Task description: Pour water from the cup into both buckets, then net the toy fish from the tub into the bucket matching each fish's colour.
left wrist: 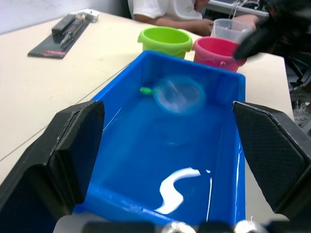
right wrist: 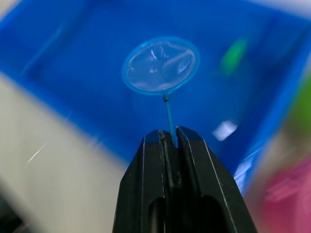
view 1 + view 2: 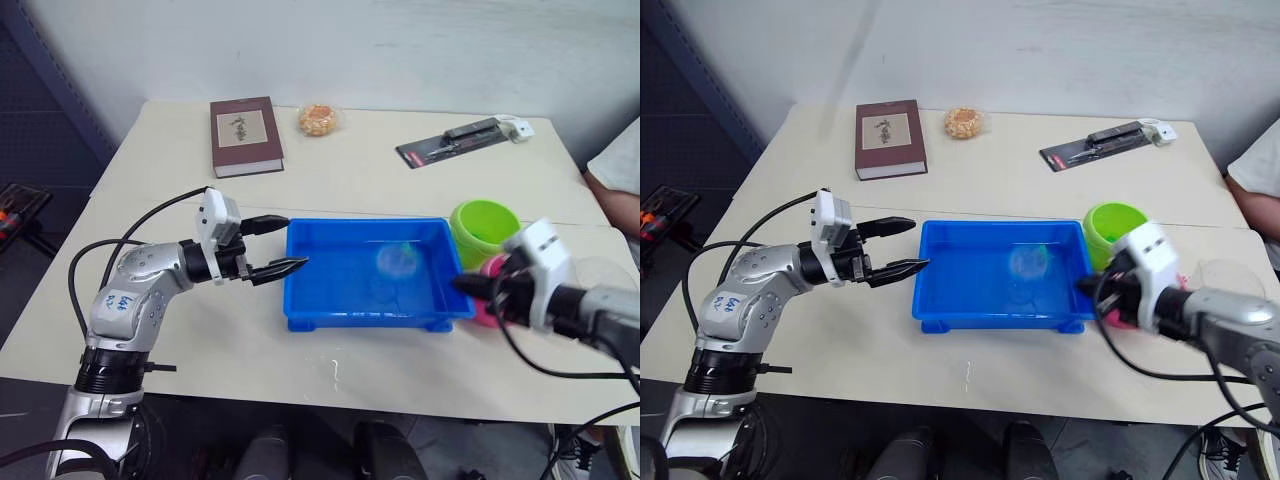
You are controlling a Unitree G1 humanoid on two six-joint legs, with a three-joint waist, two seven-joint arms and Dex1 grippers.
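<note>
Closest to the head camera, the left gripper (image 3: pixel 283 246) hovers just off the left wall of the tub (image 3: pixel 300 300), its two black fingers spread wide apart with nothing between them. Beyond it, at the far left of the table (image 3: pixel 200 330), lies a dark red book (image 3: pixel 245 135), and a little to its right a small round snack in a clear wrapper (image 3: pixel 319 119). At the middle, the blue tub sits with water in it; a small round net (image 2: pixel 161 65) with a light blue hoop hangs over the water on a thin stem, and one green toy fish (image 1: pixel 145 90) lies just beside the hoop, near the tub's far wall. Whether the hoop touches the water cannot be told. Farther back and to the right rests a flat black and red package (image 3: pixel 455 142). Against the tub's right end stand the lime green bucket (image 3: pixel 484 226) and, nearer, the pink bucket (image 1: pixel 217 50), side by side. The right gripper (image 2: pixel 170 137) reaches in from the right over the pink bucket, its fingers pressed together on the net's stem. Just beyond the pink bucket stands the clear cup (image 1: pixel 233 28), and a person's arm (image 3: pixel 612 190) rests at the table's right edge.
</note>
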